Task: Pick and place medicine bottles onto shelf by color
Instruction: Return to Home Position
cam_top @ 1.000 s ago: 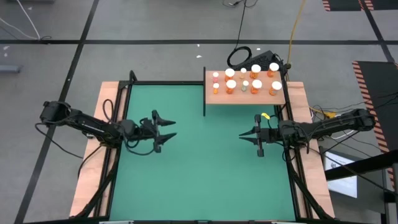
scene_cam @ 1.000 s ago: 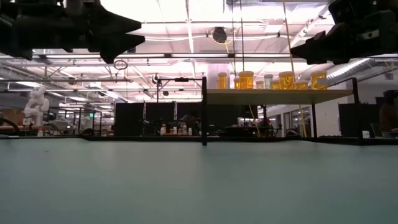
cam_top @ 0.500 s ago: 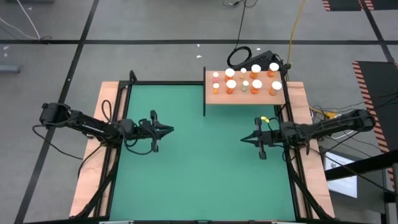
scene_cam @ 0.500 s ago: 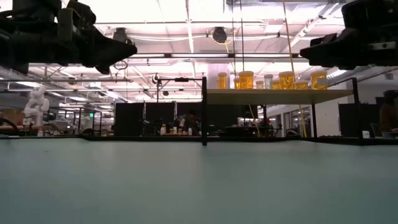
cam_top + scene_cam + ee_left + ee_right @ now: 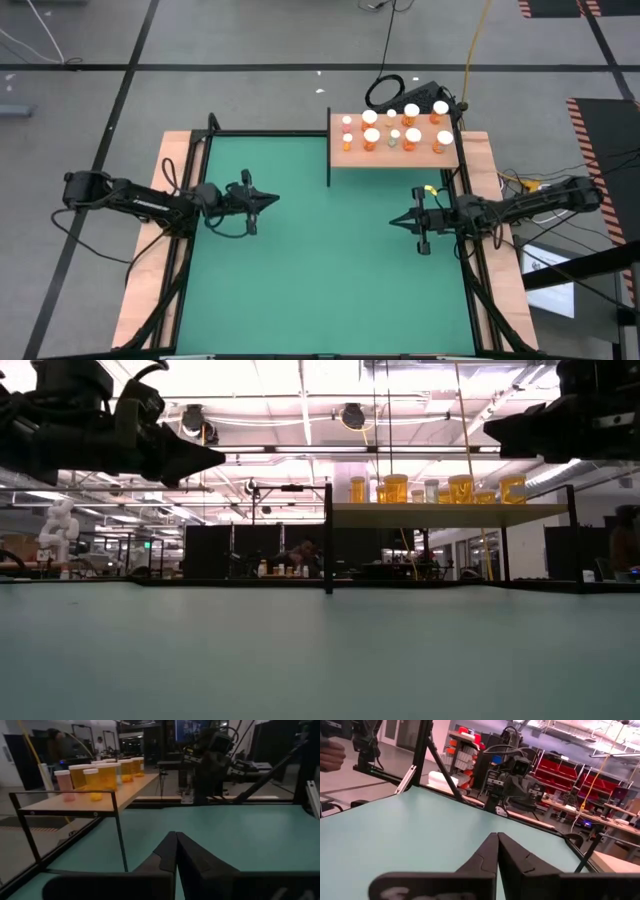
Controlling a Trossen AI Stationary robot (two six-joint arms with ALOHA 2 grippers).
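Bottles [image 5: 371, 135] stood on shelf [image 5: 398, 158] at far right corner of desk [image 5: 320, 280]; left gripper [image 5: 268, 200], right gripper [image 5: 397, 222] hung above it, both pinched closed, empty.

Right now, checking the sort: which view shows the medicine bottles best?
The high view: the medicine bottles stand apart on the shelf. Low view overlaps them side-on; left wrist view sees them end-on; right wrist view shows none.

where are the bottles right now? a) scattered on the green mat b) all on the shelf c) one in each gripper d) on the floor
b: the bottles all stand on the shelf, while the left gripper and right gripper are shut on nothing above the mat.
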